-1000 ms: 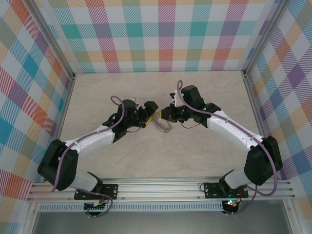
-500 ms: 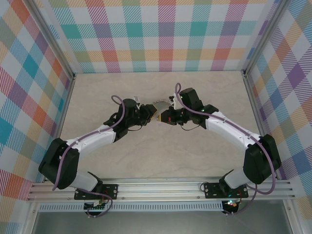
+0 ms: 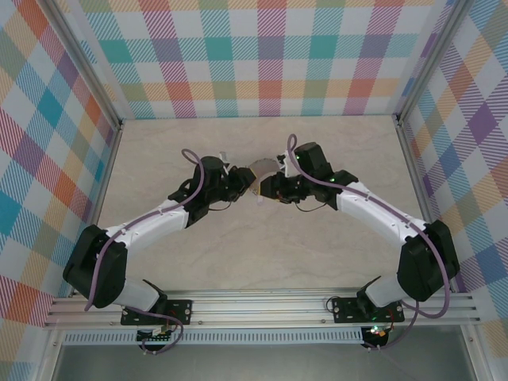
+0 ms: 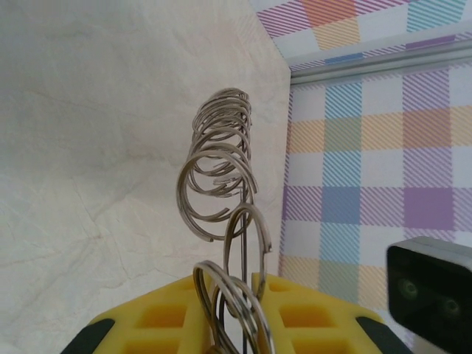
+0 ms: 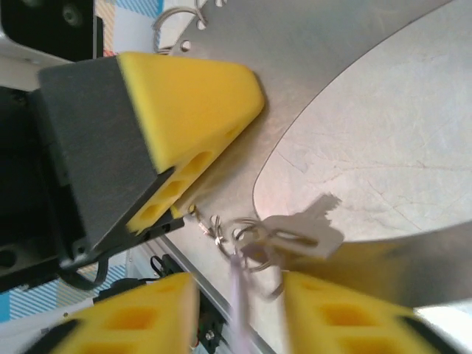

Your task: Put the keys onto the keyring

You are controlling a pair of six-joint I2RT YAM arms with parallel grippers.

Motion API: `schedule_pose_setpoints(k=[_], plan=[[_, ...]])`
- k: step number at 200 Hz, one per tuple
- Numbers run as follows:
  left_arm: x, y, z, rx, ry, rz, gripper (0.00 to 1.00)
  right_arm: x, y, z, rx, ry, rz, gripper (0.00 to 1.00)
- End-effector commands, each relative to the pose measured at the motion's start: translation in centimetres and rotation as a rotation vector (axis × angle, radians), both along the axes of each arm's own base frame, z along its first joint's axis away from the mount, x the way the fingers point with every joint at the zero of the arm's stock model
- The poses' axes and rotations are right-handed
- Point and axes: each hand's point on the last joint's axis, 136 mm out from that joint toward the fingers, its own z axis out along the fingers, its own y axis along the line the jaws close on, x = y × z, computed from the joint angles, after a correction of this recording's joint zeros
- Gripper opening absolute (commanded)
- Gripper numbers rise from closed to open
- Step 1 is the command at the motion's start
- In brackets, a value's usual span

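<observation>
Step in hand: threading.

- Left gripper (image 4: pixel 236 286) is clenched on the keyring (image 4: pixel 221 166) and presents it edge-on, midway between the two arms.
- Right gripper (image 5: pixel 240 289) is at the hoop's rim. The key (image 5: pixel 308 230) lies between its fingers, against the small loops (image 5: pixel 221 236).
- The wrist view is blurred, but the right claw is opening and has released the key.

Judgement: the key is at a loop, but capture is unconfirmed.

Next: confirm the key hangs on, keeping the hoop steady.

The top camera is looking down from above and behind the arm bases over the whole table (image 3: pixel 198 262), while both wrist cameras are closing in from opposite sides, sharing the keyring (image 4: pixel 221 177).
</observation>
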Motion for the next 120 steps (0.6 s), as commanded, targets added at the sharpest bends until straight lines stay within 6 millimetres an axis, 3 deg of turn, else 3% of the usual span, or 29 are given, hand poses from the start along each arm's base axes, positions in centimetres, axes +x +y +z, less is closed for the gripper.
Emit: schedule_pose_setpoints(k=[1,45,89,120], plan=[[0.2,0.3,3.4,0.073,-0.173,-0.034,0.00,-0.2,-1.7,1.7,0.035,-0.056,-0.034,0.56],[-0.8,0.0,8.6,0.179,-0.469,-0.166,0.00,-0.3,-5.3,2.5,0.057,-0.095,-0.153,0.74],[-2.4,-0.4,13.0,0.253,-0.690,-0.280,0.00,0.1,-5.3,4.0,0.066,-0.138,-0.163,0.82],[-2.5,0.7,15.3,0.372,-0.788,-0.266,0.00,0.8,-5.3,5.7,0.083,-0.181,-0.179,0.87]])
